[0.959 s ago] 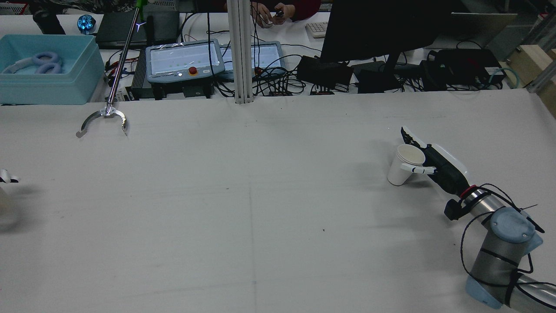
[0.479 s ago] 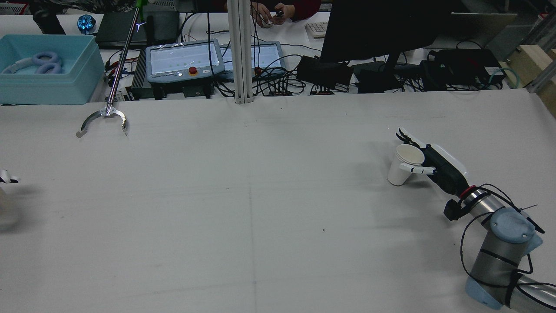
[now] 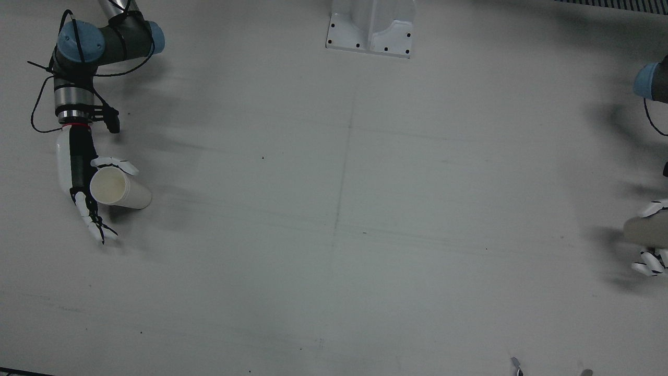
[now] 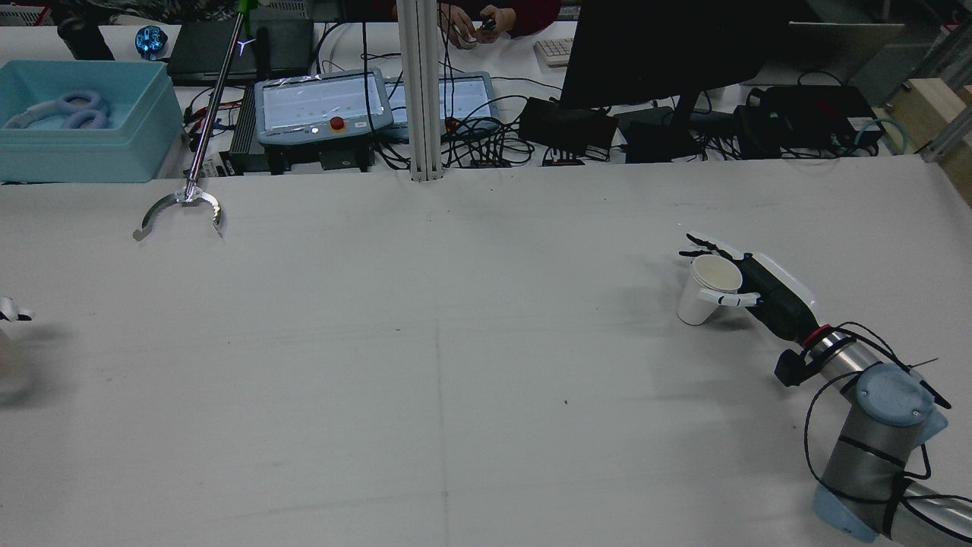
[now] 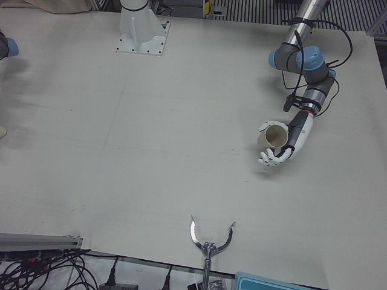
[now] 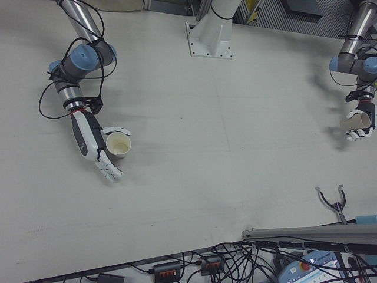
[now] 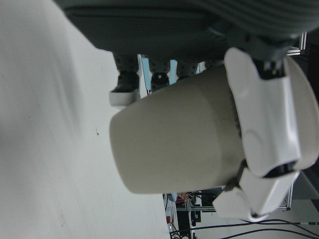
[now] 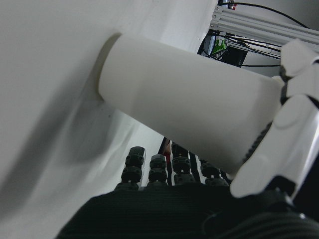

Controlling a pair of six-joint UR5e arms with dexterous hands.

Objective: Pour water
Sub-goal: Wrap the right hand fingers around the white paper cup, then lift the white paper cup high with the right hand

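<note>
The right robot hand (image 4: 759, 292) cups a white paper cup (image 4: 702, 289) standing on the bench (image 4: 456, 365), fingers not yet clenched. The left robot hand (image 5: 279, 148) grasps another paper cup (image 5: 273, 136), lifted. Thin-walled, light, crushable: hold mid-wall, gently.

Paper cup (image 4: 703, 291) on table (image 4: 456, 365), robot's right side, beside right hand (image 4: 767, 292); second cup (image 5: 277, 136) far left, in left hand (image 5: 289, 144).

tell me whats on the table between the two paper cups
Nothing: in the front view the table is bare between the right robot hand's cup and the left robot hand's cup.
</note>
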